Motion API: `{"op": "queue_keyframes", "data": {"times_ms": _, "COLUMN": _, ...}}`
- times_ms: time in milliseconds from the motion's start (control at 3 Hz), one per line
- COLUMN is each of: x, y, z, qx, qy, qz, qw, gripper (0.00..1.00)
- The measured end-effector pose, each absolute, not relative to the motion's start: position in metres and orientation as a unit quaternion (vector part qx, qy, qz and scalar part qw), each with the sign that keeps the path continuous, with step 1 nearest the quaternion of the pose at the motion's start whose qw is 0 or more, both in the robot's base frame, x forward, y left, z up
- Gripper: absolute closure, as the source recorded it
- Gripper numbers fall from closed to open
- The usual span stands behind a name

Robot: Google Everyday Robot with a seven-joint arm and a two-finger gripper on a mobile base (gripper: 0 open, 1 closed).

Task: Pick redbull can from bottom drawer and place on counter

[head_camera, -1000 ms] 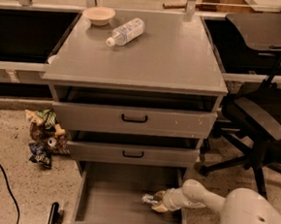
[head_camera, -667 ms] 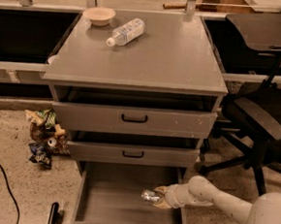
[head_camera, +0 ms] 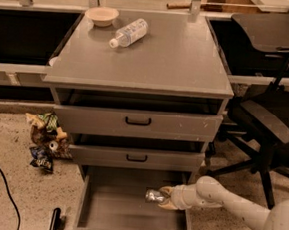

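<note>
The redbull can [head_camera: 153, 195] is a small shiny silvery can held lying sideways just above the floor of the bottom drawer [head_camera: 112, 209], which is pulled open at the foot of the grey cabinet. My gripper [head_camera: 164, 197] reaches in from the right on a white arm and is shut on the can's right end. The counter [head_camera: 164, 58] is the broad grey top slab of the cabinet, high above the gripper.
A clear plastic bottle [head_camera: 129, 32] lies on the counter beside a beige bowl [head_camera: 101, 15]. Two shallower drawers [head_camera: 138, 121] with black handles sit above the bottom drawer. A black office chair [head_camera: 271, 97] stands at the right. Crumpled snack bags [head_camera: 45, 139] lie on the floor at the left.
The gripper and the can have moved up within the bottom drawer; the can is now lifted off the drawer floor. The arm has risen with them.
</note>
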State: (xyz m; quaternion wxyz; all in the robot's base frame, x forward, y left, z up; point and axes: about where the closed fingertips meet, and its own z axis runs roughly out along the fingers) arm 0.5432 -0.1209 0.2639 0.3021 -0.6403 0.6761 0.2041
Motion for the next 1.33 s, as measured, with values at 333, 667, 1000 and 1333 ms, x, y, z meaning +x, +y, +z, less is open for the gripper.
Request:
{"op": "queue_keyframes", "data": {"times_ms": 333, "x": 0.536, "y": -0.117, "z": 0.331, "qx": -0.671, "qy": 0.636, "qz": 0.194, "qw": 0.329, "gripper": 1.0}}
{"op": "queue_keyframes", "data": {"times_ms": 667, "x": 0.522, "y": -0.115, "z": 0.402, "qx": -0.698, "qy": 0.604, "qz": 0.172, "qw": 0.345, "gripper": 1.0}}
{"op": "queue_keyframes", "data": {"times_ms": 1000, "x": 0.508, "y": -0.112, "z": 0.455, "qx": -0.715, "qy": 0.587, "qz": 0.152, "qw": 0.349, "gripper": 1.0}}
{"op": "queue_keyframes", "data": {"times_ms": 1333, "x": 0.509, "y": -0.113, "z": 0.462, "qx": -0.718, "qy": 0.584, "qz": 0.146, "qw": 0.348, "gripper": 1.0}}
